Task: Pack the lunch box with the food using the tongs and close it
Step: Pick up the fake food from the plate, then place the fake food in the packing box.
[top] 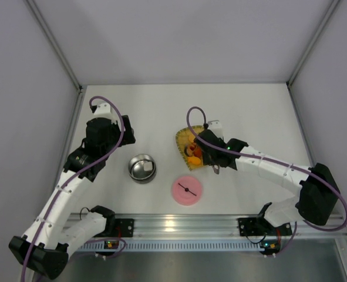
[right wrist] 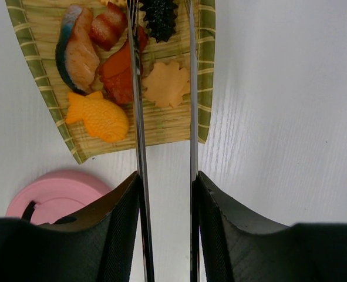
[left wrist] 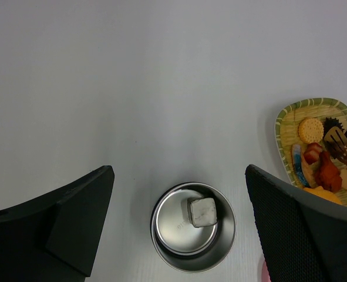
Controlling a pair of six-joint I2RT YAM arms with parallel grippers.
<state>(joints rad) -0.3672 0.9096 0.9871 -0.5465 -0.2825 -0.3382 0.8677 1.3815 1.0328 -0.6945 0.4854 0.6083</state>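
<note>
My right gripper (right wrist: 166, 182) is clenched on the tongs (right wrist: 139, 117), one finger pressing each slim arm from outside. That way, squeezing the fingers should squeeze the tongs too. The tong arms reach out over the yellow woven tray (right wrist: 173, 126), and their far ends run out of the wrist view near the dark spiky piece (right wrist: 160, 17) and the red piece (right wrist: 117, 73). I can't tell if either is pinched yet. An orange fish-shaped piece (right wrist: 100, 116) and a flower-shaped piece (right wrist: 166, 85) also lie on the tray.

My left gripper (left wrist: 179, 176) hangs released, fingers wide, above the lunch box (left wrist: 155, 226), grasping nothing. My guess is it's parked there so its camera can watch the drop-off. The steel lunch box is upright on the table, left of the tray, with one white cube (left wrist: 202, 211) inside. Most of the food sits on the tray, so packing is barely begun.

The pink lid (top: 187, 190) lies flat with its handle up, near the front between box and tray. It's kept off until filling ends, I reckon.

The table (top: 161, 111) is plain matte white. Pale grey walls (top: 20, 88) close in three sides, and a metal rail (top: 179, 223) carries both arm bases.
</note>
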